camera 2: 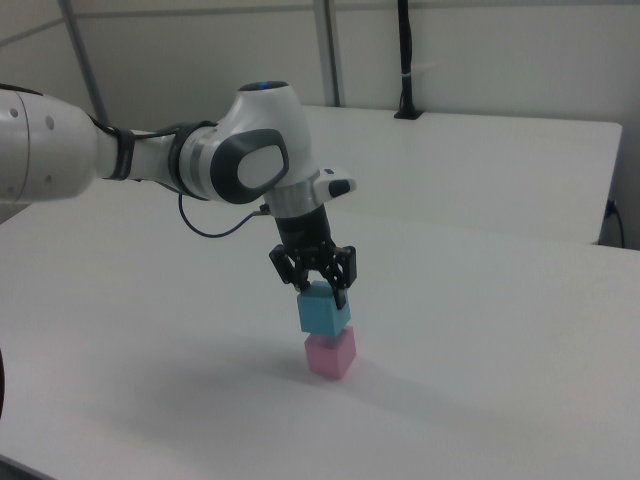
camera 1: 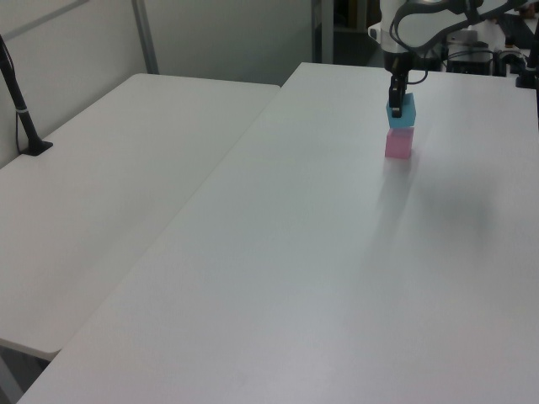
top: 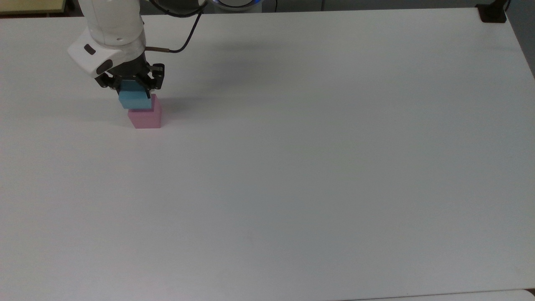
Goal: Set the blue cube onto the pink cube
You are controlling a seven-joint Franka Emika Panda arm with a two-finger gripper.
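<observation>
Placement step in hand, close to done by the look of it. At the far left of the top view: white arm reaching down from the top edge, wrist roughly vertical, gripper pointing straight at the bench. Jaws pinching the blue cube from two opposite sides. Directly beneath, the pink cube resting on the bench, well apart from anything but the blue cube.

Blue cube offset a little toward the top view's left of the pink one, not square over it. In the left view, blue cube stacked just above the pink cube, near the far end of the bench. In the right view, blue cube sitting over the pink cube with edges slightly turned against each other; possibly touching, though hard to tell from here whether a thin gap remains.

Next move, as a judgement: a small correction toward the top view's right to centre the load, a gentle lowering until faces meet, then spreading the jaws and lifting straight up. Risk: releasing off-centre, or dragging the blue cube sideways on retreat and toppling the stack.
</observation>
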